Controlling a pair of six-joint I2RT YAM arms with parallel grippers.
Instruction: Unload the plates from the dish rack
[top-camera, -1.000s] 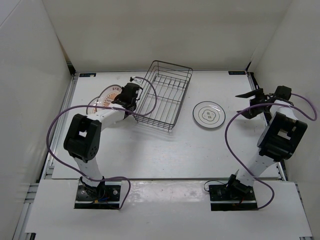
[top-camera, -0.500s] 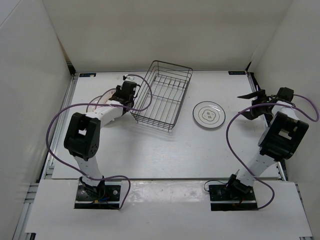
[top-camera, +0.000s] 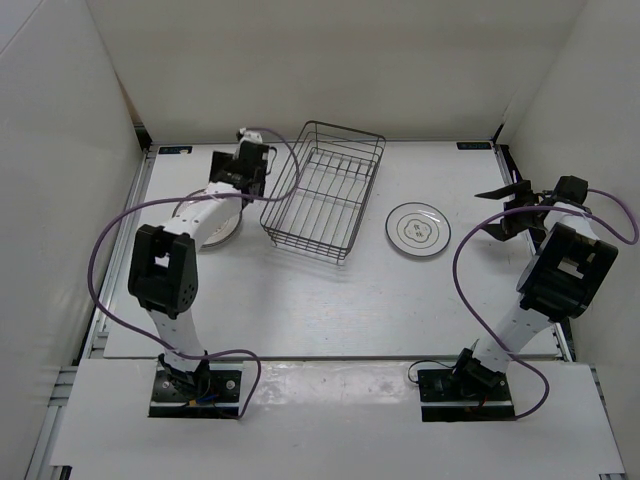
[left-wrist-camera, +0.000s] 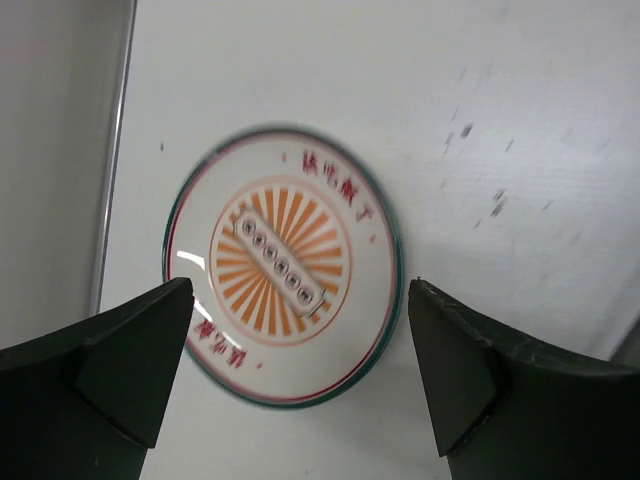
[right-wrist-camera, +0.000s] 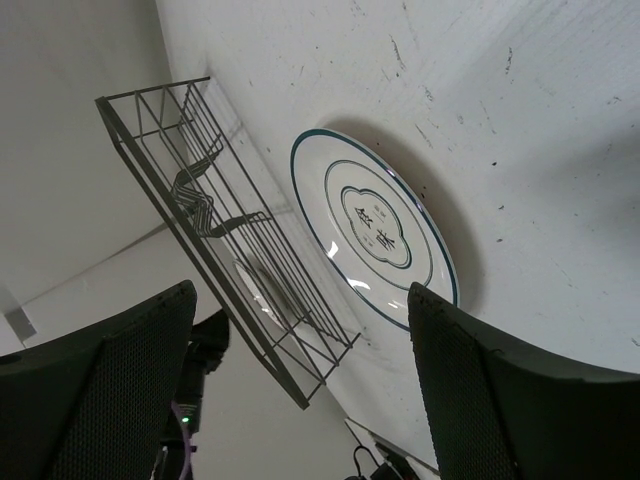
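Left gripper (left-wrist-camera: 300, 284) gapes over flat orange plate (left-wrist-camera: 284, 268), its centre strip (left-wrist-camera: 281, 261) diagonal.

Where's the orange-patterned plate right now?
The orange plate lies flat on the table's left side, just left of the dish rack, partly under the left arm in the top view; it sits below the open left gripper, unheld.

Orange-rayed plate (left-wrist-camera: 283, 265) and ringed plate (top-camera: 418, 229) flat — black wire dish rack (top-camera: 325, 190) between them
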